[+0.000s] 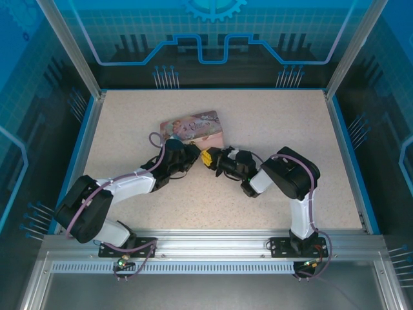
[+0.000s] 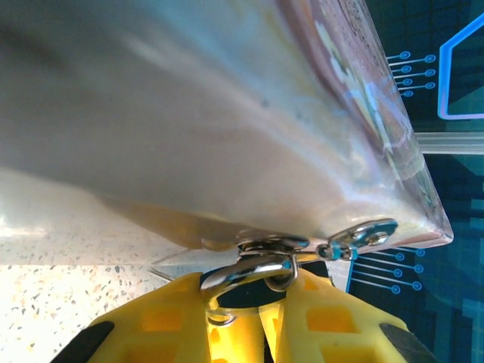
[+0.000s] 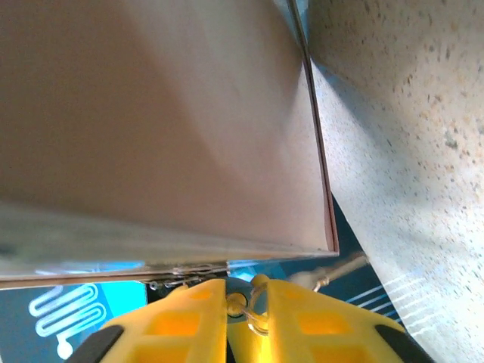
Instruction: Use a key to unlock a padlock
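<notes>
The pink tin [image 1: 193, 126] lies mid-table, and both grippers meet at its near edge. In the left wrist view my left gripper [image 2: 253, 286] is shut on the padlock [image 2: 253, 266], whose silver shackle arches between the yellow fingers, hooked at the hasp [image 2: 276, 243] under the tin [image 2: 227, 113]. A small flat metal piece with a hole, apparently part of the hasp [image 2: 364, 234], juts out to the right of the padlock. My right gripper [image 3: 248, 291] stands slightly open below the tin's edge [image 3: 151, 113], with a thin ring [image 3: 257, 314] and a small knob loose in the gap. From above, the left gripper [image 1: 192, 155] and right gripper [image 1: 208, 158] nearly touch.
The speckled table [image 1: 271, 129] is bordered by a blue rim and clear enclosure walls. Both arms bend inward from their bases at the near edge. A pale blurred rod [image 3: 340, 266] pokes out past the tin's corner in the right wrist view.
</notes>
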### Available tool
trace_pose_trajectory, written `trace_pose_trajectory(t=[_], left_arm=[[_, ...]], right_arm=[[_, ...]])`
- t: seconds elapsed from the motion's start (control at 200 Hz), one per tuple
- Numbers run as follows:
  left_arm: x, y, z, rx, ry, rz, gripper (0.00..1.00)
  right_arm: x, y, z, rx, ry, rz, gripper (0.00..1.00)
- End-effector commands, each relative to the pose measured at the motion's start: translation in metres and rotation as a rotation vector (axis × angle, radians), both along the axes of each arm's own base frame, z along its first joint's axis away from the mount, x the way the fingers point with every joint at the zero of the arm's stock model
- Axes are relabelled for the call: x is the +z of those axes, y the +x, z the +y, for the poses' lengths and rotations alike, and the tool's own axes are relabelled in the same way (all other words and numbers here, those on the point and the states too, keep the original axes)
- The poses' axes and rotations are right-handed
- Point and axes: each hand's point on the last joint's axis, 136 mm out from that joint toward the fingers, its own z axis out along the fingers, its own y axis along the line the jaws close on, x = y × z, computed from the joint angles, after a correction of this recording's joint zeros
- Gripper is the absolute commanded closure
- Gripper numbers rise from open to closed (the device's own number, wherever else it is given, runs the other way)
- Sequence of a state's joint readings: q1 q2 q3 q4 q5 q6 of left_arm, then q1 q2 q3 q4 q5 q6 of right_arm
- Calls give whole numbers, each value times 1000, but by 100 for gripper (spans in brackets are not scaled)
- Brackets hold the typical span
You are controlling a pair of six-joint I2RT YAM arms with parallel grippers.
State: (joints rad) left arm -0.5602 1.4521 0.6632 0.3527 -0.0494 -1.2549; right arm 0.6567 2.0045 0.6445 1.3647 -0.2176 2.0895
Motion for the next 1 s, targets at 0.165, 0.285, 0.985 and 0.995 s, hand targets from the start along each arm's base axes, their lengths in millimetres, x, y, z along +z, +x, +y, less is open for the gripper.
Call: trace_pose_trajectory(t=[0.165,0.285,0.985,0.995], left_arm=[[25,-10,-32,-133,-96,-45,100],[26,-9,-29,-126,-96,-44,100],[-2,-18,-5,-151,104,-24,100],[-3,-18,-5,-154,109,-24,100]], right_arm=[[-28,-28,-6,19,-110,49,69],[-34,-33,-15,12,-166,36,60],[-4,-66,-110,40,-800,-254,45],[-2,-66,-112,39,-821,-269,45]])
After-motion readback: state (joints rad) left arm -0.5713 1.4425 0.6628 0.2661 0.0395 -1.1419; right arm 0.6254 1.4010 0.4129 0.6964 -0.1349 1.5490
